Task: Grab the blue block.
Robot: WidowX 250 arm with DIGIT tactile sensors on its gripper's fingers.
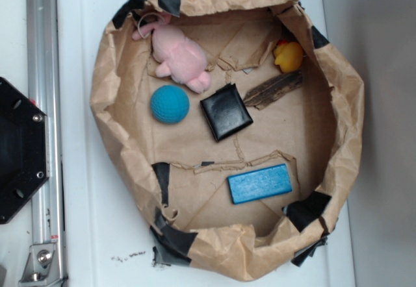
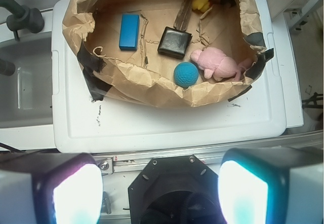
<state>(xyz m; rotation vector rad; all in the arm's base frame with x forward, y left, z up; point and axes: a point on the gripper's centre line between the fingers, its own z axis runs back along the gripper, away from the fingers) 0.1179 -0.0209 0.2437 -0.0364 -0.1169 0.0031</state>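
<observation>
The blue block (image 1: 260, 184) lies flat on the floor of a crumpled brown paper bowl (image 1: 107, 105), toward its right near side in the exterior view. Sharing the bowl: a black wallet (image 1: 225, 112), teal crocheted ball (image 1: 169, 104), pink plush toy (image 1: 177, 58), bark strip (image 1: 273, 89), yellow duck (image 1: 288, 56). The gripper (image 2: 159, 193) hangs wide open, well back from the bowl.

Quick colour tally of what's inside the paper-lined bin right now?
Blue: 2, the block and the ball
Pink: 1, the plush
Black: 1, the wallet
Yellow: 1, the duck
Brown: 1, the wood piece
Total: 6
</observation>
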